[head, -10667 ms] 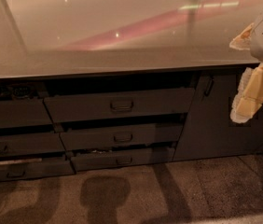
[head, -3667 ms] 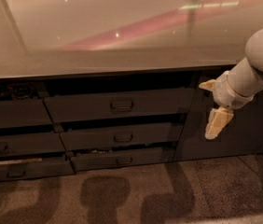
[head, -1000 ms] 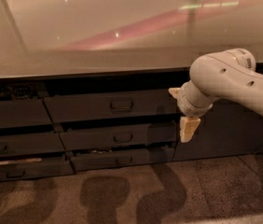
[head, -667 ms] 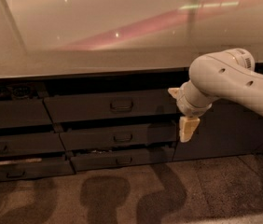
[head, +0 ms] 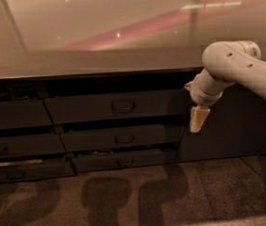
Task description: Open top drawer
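Top drawer (head: 86, 108): dark front with a small central bar handle (head: 122, 106), directly under the surface's front edge, uppermost of its column.
Gripper (head: 196, 121): cream, pointing down, just before the top drawer's right end, well right of the handle; fingers wide apart.
Arm (head: 239, 67): white, entering from the right.
Lower drawers (head: 123, 139): two narrower fronts beneath.
Surface (head: 100, 36): glossy, pale.

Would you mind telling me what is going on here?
A robot arm is set to open the top drawer under the counter. Its gripper hangs pointing down by the drawer's right end, well right of the central handle. The handle is not yet gripped.
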Available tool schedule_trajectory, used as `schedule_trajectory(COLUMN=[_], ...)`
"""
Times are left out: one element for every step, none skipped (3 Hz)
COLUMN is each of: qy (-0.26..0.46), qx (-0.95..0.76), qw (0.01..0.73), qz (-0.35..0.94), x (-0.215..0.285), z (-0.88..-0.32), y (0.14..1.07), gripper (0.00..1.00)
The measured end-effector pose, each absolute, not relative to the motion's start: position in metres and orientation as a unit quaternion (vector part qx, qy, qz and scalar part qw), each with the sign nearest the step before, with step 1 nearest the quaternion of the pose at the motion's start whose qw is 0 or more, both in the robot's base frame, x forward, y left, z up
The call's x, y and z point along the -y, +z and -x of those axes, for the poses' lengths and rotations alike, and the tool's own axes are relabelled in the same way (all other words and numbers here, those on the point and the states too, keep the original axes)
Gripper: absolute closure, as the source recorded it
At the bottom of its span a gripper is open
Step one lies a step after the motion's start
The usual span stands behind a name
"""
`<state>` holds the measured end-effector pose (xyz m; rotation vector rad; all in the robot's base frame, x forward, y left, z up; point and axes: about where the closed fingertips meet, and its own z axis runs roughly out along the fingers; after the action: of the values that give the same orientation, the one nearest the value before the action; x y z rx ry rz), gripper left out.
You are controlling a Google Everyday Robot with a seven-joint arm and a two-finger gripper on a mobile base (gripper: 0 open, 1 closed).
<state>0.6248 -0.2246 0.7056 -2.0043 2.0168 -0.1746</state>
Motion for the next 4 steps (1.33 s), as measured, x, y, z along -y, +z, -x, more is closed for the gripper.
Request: schedule_trajectory(qy=[-0.05, -0.053, -0.053, -0.074], qx=[-0.716, -0.717, -0.719, -0.695], qw=[0.14, 0.144, 0.132, 0.114], qz=[0.682, 0.68, 0.68, 0.706], x=[0.243, 0.244, 0.242, 0.2], z=[-0.648, -0.654, -0.658, -0.662], y=[0.699, 0.702, 0.699, 0.696], gripper=[0.0, 0.0, 0.0, 0.0])
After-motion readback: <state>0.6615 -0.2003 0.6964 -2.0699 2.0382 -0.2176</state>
